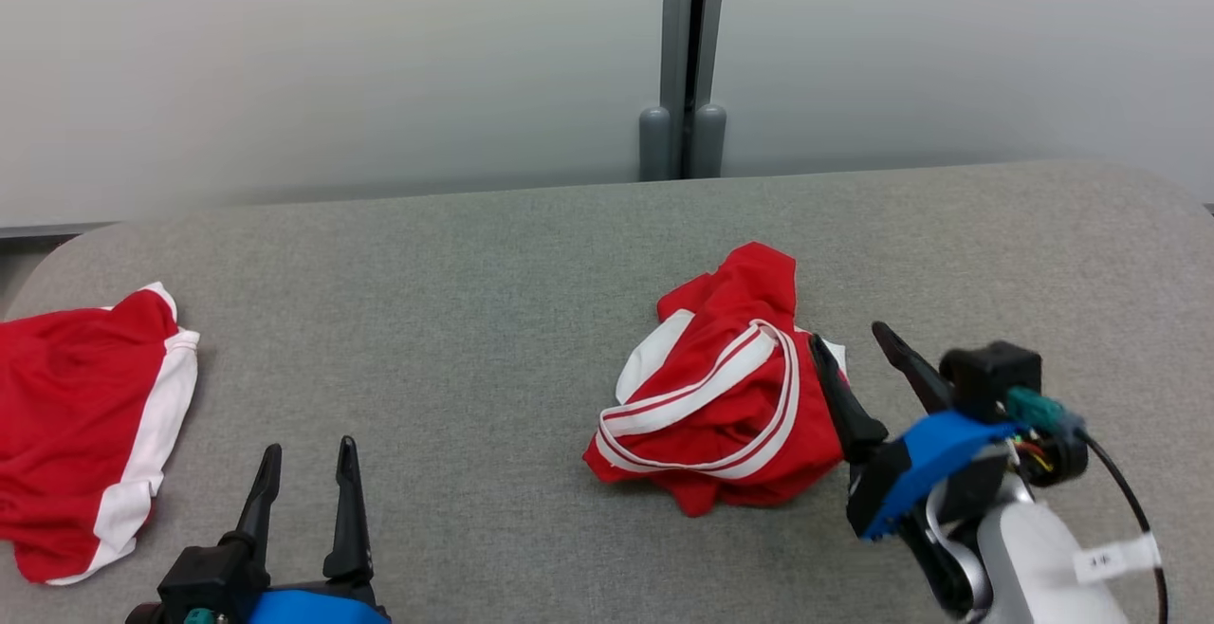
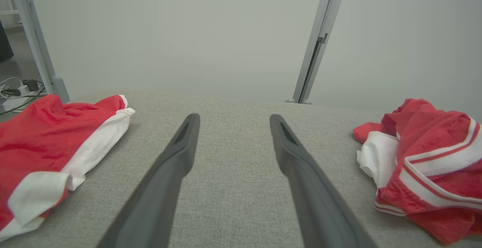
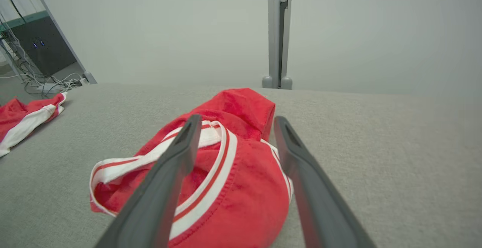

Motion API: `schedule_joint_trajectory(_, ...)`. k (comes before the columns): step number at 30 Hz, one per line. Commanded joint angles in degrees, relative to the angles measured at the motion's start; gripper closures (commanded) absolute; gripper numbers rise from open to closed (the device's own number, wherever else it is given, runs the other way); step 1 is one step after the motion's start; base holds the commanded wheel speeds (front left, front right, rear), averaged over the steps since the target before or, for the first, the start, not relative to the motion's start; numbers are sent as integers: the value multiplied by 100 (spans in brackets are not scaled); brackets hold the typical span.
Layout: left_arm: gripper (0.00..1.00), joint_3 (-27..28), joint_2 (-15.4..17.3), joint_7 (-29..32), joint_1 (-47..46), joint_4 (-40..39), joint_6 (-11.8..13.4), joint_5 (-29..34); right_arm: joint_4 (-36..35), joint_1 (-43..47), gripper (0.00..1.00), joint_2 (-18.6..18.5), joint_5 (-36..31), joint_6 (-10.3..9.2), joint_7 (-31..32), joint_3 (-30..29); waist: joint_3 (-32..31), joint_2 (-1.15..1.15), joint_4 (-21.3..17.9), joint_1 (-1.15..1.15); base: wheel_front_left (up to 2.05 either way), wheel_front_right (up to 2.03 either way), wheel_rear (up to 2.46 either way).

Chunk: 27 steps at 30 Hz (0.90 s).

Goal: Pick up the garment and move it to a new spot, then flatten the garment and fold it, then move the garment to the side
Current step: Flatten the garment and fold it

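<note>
Head view: crumpled red/white garment point(image 1: 721, 396) lies mid-surface point(image 1: 455, 302), right of centre. Right gripper point(image 1: 846, 334) spread, just beside its right edge. Left gripper point(image 1: 310, 448) spread, low left. 2nd red garment point(image 1: 76, 415) far left.
Left wrist: fingers apart over bare surface, holding nothing.
Right wrist: fingers either side of the bunch, not closed.
Progress: prob. pre-grasp; pick-up, move, flatten, fold, set-aside all left.

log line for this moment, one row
phase: pre-grasp | right jaws: open around crumpled garment edge, not closed | left jaws: open, over bare table | second garment: lying at table's left edge
</note>
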Motion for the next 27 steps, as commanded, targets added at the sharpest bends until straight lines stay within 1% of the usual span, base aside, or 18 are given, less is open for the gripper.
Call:
schedule_joint_trajectory(1, 0, 26, 3, -27, -114, 12, -48, 37, 134, -287, 0, -29, -94, 1, 266, 37, 84, 0, 75, -1, 0, 0, 0)
schedule_joint_trajectory(4, 0, 34, 21, -27, -237, 18, -101, 61, 446, -732, 0, -26, -284, 1, 817, 34, 230, 0, 196, -1, 0, 0, 0)
schedule_joint_trajectory(8, 0, 44, -17, -27, -327, 35, -142, 92, 997, -1076, 0, -24, -601, 1, 1352, -107, 388, 0, 368, -1, 0, 0, 0)
schedule_joint_trajectory(11, 0, 38, -63, -27, -396, 34, -161, 122, 1427, -1245, 0, -25, -662, 1, 1545, -158, 487, 0, 476, -1, 0, 0, 0)
schedule_joint_trajectory(15, 0, 54, -93, -27, -441, 80, -204, 157, 1927, -1383, 0, -26, -678, 1, 1603, -189, 536, 0, 562, -1, 0, 0, 0)
schedule_joint_trajectory(16, 0, 62, -100, -27, -447, 88, -216, 171, 1997, -1410, 21, -28, -689, 1, 1584, -202, 535, 0, 571, -1, 0, 0, 0)
schedule_joint_trajectory(17, 0, 69, -106, -27, -454, 94, -226, 182, 2068, -1428, 78, -26, -691, 1, 1561, -214, 532, 0, 574, -1, 0, 0, 0)
schedule_joint_trajectory(18, 0, 79, -106, -27, -456, 98, -227, 190, 2139, -1431, 100, -28, -711, 1, 1571, -243, 525, 0, 572, -1, 0, 0, 0)
schedule_joint_trajectory(22, 0, 89, -132, -27, -385, 137, -246, 202, 2298, -1450, 100, -26, -782, 1, 1573, -350, 431, 0, 551, -1, 0, 0, 0)
schedule_joint_trajectory(25, 0, 105, -159, -27, -314, 173, -276, 195, 2238, -1518, 100, -33, -808, 1, 1426, -372, 324, 0, 508, -1, 0, 0, 0)
schedule_joint_trajectory(27, 0, 117, -175, -27, -285, 182, -287, 200, 2085, -1616, 100, -30, -753, 1, 1268, -285, 250, 0, 471, -1, 0, 0, 0)
